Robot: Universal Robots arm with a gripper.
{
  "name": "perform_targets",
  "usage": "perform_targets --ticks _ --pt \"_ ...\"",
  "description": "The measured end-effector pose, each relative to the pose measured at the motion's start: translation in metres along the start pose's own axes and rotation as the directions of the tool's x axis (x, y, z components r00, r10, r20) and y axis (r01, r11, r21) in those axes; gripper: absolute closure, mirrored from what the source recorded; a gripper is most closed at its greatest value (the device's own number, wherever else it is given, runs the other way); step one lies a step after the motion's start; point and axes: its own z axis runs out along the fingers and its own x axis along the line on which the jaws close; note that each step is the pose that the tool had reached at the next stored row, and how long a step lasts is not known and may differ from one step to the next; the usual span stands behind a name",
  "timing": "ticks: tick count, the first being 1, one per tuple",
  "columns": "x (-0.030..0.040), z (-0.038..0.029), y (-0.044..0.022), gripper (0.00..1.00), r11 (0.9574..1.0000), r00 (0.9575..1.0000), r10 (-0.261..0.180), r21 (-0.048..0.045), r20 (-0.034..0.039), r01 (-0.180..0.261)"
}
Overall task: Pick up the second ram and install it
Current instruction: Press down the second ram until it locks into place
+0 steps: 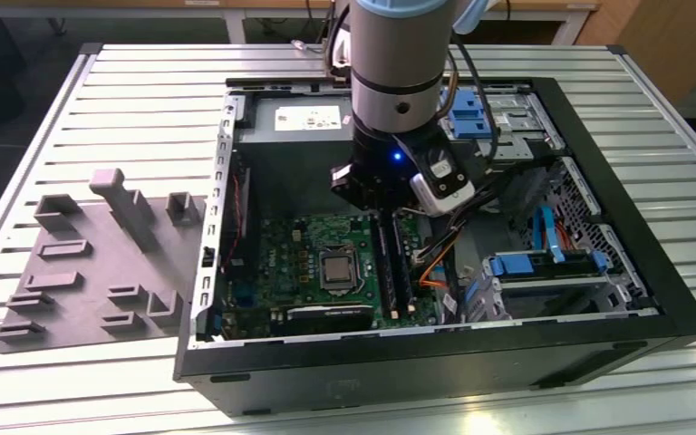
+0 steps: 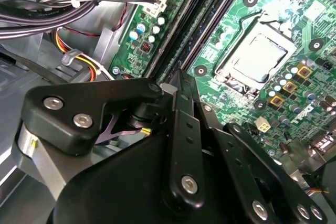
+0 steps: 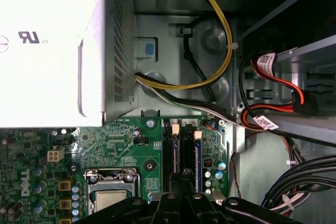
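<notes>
a: item one, gripper [image 2: 177, 77]?
b: inside the open computer case [image 1: 638, 299], low over the green motherboard [image 1: 305, 240]. fingers drawn narrow, tips nearly together, pointing down at the memory slots.

a: item two, second ram [image 1: 386, 258]?
b: dark narrow stick, standing on edge along one of the long black slots, between the cpu socket [image 1: 338, 270] and the bundle of orange and yellow cables [image 1: 435, 267]. in the first wrist view, same stick [image 3: 187, 150] beside the blue slot [image 3: 198, 156].

a: relation of the two?
b: directly under the fingertips. tips at the end of the stick nearest the grey power supply [image 1: 294, 118]; long axis running straight away from the tips and that supply. cannot tell whether clamped on the stick's top edge or merely pressing on it. probably at the seating stage, judging by the stick already lying in line with its slot.

a: remaining stock?
b: grey holder tray [image 1: 82, 272] on the slatted table [image 1: 142, 91], at the exterior view's left, right beside the case. no stick visible in it.
</notes>
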Motion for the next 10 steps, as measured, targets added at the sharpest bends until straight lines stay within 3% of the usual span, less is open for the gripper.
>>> perform_targets --ticks 10 --pt "-0.002 0.0036 0.0037 0.89 1.0 1.0 0.003 0.0002 0.0 -0.003"
